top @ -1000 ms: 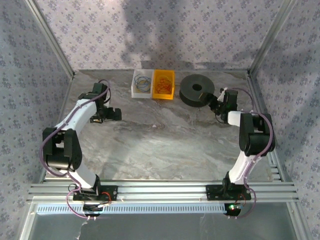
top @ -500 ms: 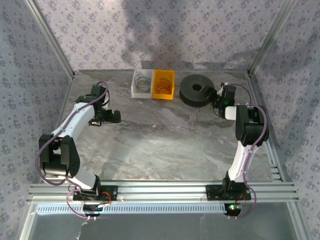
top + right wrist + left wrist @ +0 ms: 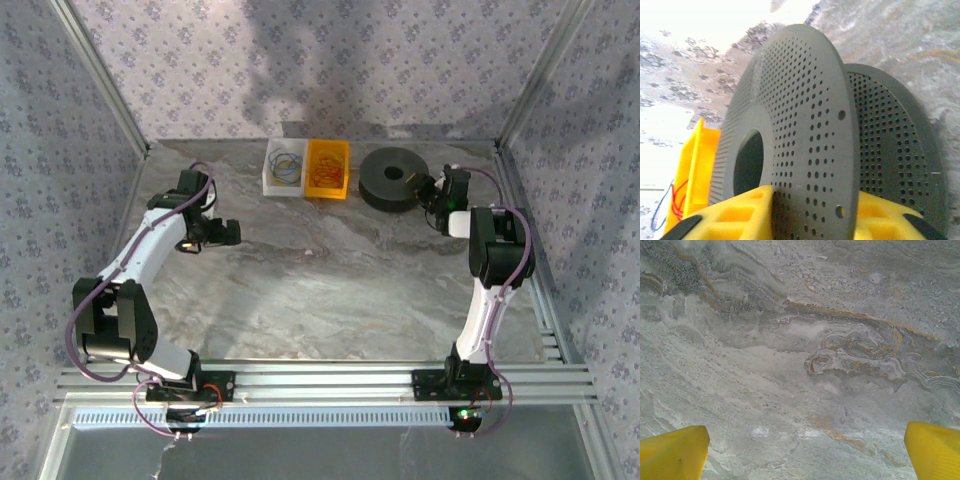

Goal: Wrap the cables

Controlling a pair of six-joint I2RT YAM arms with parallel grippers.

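Top external, table (image 3: 330, 280): grey marbled stone-look surface with tan veins, matte.
Top external, walls (image 3: 300, 60): pale covering printed with a small repeating floral motif.
Top external, rail (image 3: 330, 380): ribbed aluminium profile at the near edge, carrying both arm bases.
Top external, black spool (image 3: 390, 180): round, flat on the table at the far right, with a central hole.
Top external, yellow bin (image 3: 326, 194): small rectangular plastic tray left of the spool, touching a white bin (image 3: 268, 172).
Top external, cables (image 3: 324, 172): thin red wires, loosely looped, lying inside the yellow bin.
Top external, wire loops (image 3: 287, 167): blue and yellow, in the white bin.
Top external, left gripper (image 3: 232, 232): black, above bare table on the left, well apart from the bins.
Top external, right gripper (image 3: 432, 192): at the spool's right edge.
Left wrist, fingers (image 3: 675, 452): yellow, smooth, one in each lower corner, spread wide with nothing between them but veined table.
Right wrist, spool flange (image 3: 805, 125): dark grey disc dotted with rows of small round holes; a second flange sits behind it.
Right wrist, pads (image 3: 740, 210): yellow, ribbed, one on each face of the near flange, still closing on it.
Right wrist, far left: the yellow bin wall, with red and blue wire beside it.
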